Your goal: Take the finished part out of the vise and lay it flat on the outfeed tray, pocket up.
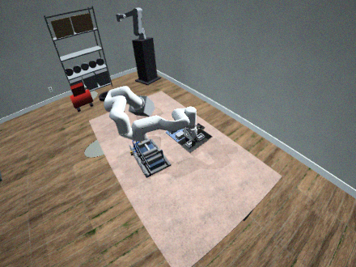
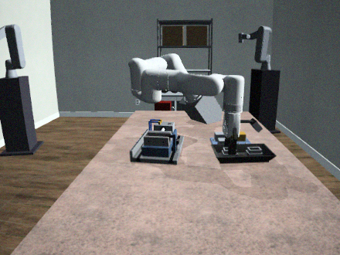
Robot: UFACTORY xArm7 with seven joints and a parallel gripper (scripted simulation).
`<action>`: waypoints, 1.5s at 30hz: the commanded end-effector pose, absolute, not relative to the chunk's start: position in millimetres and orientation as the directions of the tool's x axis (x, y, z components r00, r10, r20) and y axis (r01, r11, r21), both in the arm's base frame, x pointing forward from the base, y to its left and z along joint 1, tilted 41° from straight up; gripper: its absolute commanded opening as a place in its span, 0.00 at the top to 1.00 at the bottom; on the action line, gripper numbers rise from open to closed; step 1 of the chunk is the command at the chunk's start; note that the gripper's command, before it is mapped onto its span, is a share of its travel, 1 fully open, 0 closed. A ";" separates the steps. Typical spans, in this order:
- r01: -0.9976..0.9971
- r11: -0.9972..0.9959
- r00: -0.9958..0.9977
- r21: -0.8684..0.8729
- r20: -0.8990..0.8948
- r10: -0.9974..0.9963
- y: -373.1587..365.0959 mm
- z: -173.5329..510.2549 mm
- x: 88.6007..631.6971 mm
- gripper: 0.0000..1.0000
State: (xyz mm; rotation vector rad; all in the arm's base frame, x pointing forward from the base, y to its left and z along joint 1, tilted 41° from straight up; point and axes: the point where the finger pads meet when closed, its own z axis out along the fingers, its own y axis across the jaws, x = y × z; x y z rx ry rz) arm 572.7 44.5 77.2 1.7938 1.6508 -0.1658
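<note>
The blue and grey vise (image 2: 158, 143) stands on its dark base at the left of the table; it also shows in the top view (image 1: 150, 157). The black outfeed tray (image 2: 243, 153) lies to its right, and in the top view (image 1: 190, 137). My gripper (image 2: 232, 148) points straight down into the left half of the tray, with its fingers open and low at the floor. The grey finished part (image 2: 226, 150) lies on the tray floor at the fingertips, partly hidden by them. I cannot tell which way its pocket faces.
A second grey framed piece (image 2: 253, 150) lies in the tray's right half. A blue and yellow fixture (image 2: 240, 137) stands just behind the tray. Other arms on black pedestals (image 2: 263, 95), a shelf rack (image 2: 185, 41) and a red compressor (image 1: 81, 97) stand off the table.
</note>
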 end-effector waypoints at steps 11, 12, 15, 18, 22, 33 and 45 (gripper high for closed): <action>0.918 0.042 0.185 0.394 -0.520 0.834 46.5 78.8 573.0 0.31; 0.918 0.042 0.185 0.394 -0.520 0.834 46.5 78.8 573.0 0.31; 0.918 0.042 0.185 0.394 -0.520 0.834 46.5 78.8 573.0 0.31; 0.918 0.042 0.185 0.394 -0.520 0.834 46.5 78.8 573.0 0.31; 0.918 0.042 0.185 0.394 -0.520 0.834 46.5 78.8 573.0 0.31; 0.918 0.042 0.185 0.394 -0.520 0.834 49.5 82.9 571.1 0.31; 0.918 0.042 0.185 0.394 -0.520 0.834 76.3 119.9 554.0 0.31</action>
